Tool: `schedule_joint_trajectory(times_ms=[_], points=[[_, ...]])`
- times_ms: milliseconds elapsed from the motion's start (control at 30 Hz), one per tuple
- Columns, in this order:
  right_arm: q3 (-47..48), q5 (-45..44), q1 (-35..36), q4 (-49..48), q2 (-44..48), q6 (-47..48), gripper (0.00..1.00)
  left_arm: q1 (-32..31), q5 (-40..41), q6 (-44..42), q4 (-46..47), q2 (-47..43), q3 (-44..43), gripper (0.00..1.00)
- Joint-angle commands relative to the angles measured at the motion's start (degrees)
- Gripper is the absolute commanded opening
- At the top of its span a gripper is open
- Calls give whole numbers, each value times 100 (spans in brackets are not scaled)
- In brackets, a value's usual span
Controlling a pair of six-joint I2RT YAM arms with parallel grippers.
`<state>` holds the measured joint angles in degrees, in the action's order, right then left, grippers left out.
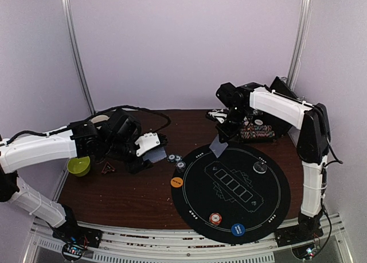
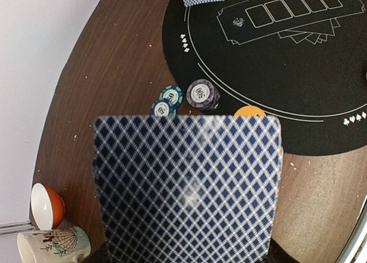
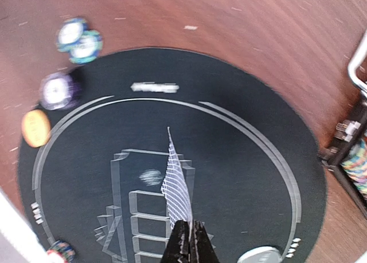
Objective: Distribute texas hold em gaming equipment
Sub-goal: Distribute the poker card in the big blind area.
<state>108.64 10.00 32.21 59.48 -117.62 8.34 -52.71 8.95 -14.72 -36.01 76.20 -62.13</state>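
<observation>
A blue diamond-backed playing card [image 2: 189,188] fills the left wrist view and hides the fingers. From above it sits at the tip of my left gripper [image 1: 156,151], raised over the brown table left of the black round mat [image 1: 269,200]. My right gripper [image 3: 192,234] is shut on a second card [image 3: 178,183], seen edge-on above the mat's printed card slots; from above it hangs at the mat's far edge [image 1: 219,148]. Two green-blue chips [image 2: 171,95], a purple chip [image 2: 200,92] and an orange disc [image 2: 250,111] lie by the mat's left rim.
An open chip case [image 1: 258,131] stands at the back right. On the mat lie a striped chip [image 1: 215,219], a blue disc [image 1: 238,229] and a pale disc [image 1: 260,167]. An orange bowl [image 2: 49,208] and a cream mug [image 2: 54,246] stand far left.
</observation>
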Motion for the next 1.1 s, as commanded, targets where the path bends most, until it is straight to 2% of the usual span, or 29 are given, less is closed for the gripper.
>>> schedule_joint_trajectory(times_ms=[0,133,233,433,900,1000,1067], points=[[84,1031,339,475,158,196,0,6,76,-82,287,-114,-11,61],[-158,1848,756,596,287,370,0,6,96,-83,287,-171,33,61],[-369,2135,995,575,446,404,0,5,106,-97,287,-195,34,61],[-699,2100,1112,432,667,236,0,6,89,-101,323,-242,76,62],[-774,1997,1155,366,744,75,0,8,65,-92,318,-275,85,62],[-873,1999,1174,151,778,-177,0,6,70,-88,320,-271,78,62],[-1063,2054,1171,-317,814,-751,0,6,74,-91,322,-273,73,62]])
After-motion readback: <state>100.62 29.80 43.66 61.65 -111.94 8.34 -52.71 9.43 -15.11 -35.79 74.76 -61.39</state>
